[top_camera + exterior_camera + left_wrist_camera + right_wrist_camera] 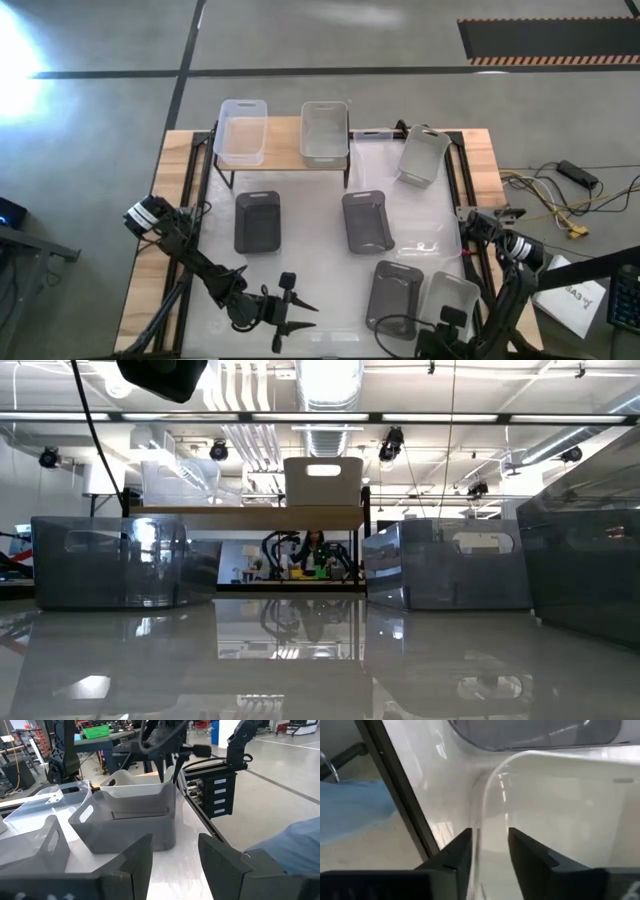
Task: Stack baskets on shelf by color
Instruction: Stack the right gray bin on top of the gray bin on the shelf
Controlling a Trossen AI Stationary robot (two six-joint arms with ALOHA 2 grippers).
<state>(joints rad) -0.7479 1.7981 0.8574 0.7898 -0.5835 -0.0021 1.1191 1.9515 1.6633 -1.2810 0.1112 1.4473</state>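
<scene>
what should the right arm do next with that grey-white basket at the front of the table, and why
Probably close the right gripper on the wall of the grey-white basket. Its open fingers straddle that thin wall, the basket sits on the table, and its match, the grey-white basket on the shelf, is far across. The left gripper waits open at the front.

In the high view, the right gripper is cut off by the bottom edge. In the right wrist view, a pale basket runs past the frame; only its rim shows between the fingers.
</scene>
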